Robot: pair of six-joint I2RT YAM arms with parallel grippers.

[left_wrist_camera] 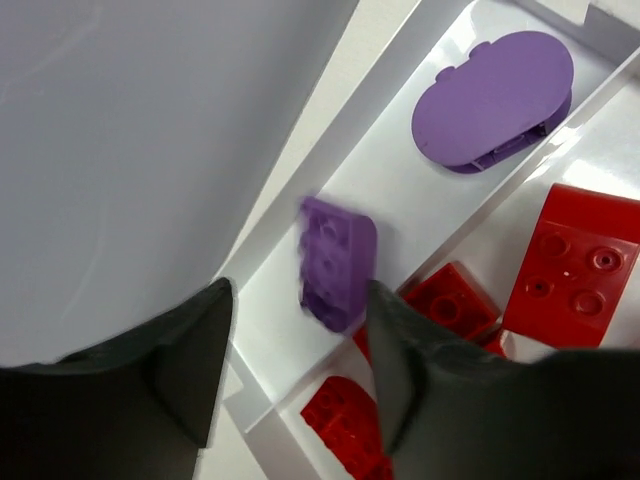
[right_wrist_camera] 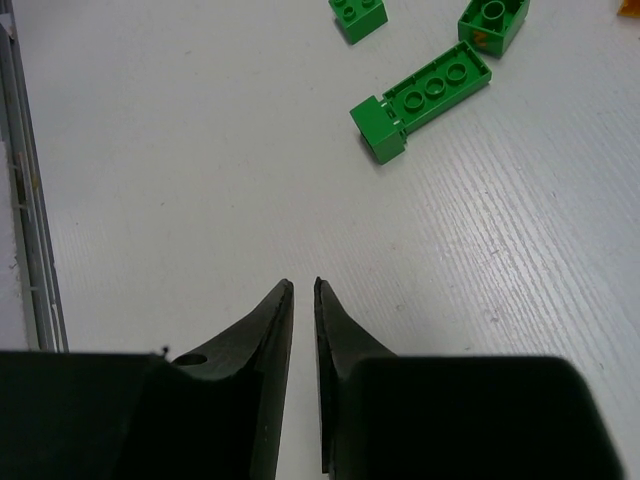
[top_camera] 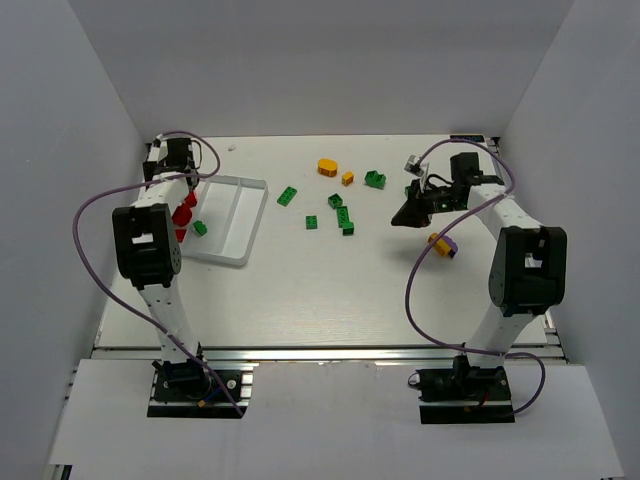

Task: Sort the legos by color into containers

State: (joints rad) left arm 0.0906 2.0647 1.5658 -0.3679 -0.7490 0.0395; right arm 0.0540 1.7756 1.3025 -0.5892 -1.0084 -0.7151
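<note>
White plastic tray (top_camera: 240, 205) with long narrow compartments sits at the far left of the table (top_camera: 300, 290); the left arm reaches over it.

Left wrist view:
- The left gripper (left_wrist_camera: 298, 295) hangs over the tray with its jaws standing apart.
- A small purple brick (left_wrist_camera: 338, 262), studded and blurred, shows in the gap over the outermost compartment, the one by the side wall.
- It is clear of the left finger and at the edge of the right one; touching or not, I cannot tell. The grip looks released.
- A purple oval brick (left_wrist_camera: 495, 95) lies further along that same compartment.
- Several red bricks (left_wrist_camera: 585, 265) lie in the next compartment over, one of them large with four studs showing.

Overhead, one green brick (top_camera: 200, 228) is also in the tray, just right of the red. Which compartment, I cannot tell.

Right wrist view:
- The right gripper (right_wrist_camera: 302, 285) is well above bare table, centre-right.
- Its fingertips are slightly parted, a thin slit with nothing in it.
- Ahead of it on the table lies a long green brick (right_wrist_camera: 430, 95), three studs showing, with a small green block at its near end.
- A green pair (right_wrist_camera: 360, 15) lies beyond, partly cut off by the frame.

Overhead, loose on the table, mid-far:
- scattered green bricks (top_camera: 288, 196);
- a rounded orange brick (top_camera: 327, 167), with a small orange brick (top_camera: 347, 178) just beside it;
- a purple-and-orange piece (top_camera: 443, 244) near the right arm, on the near side of its gripper.
</note>
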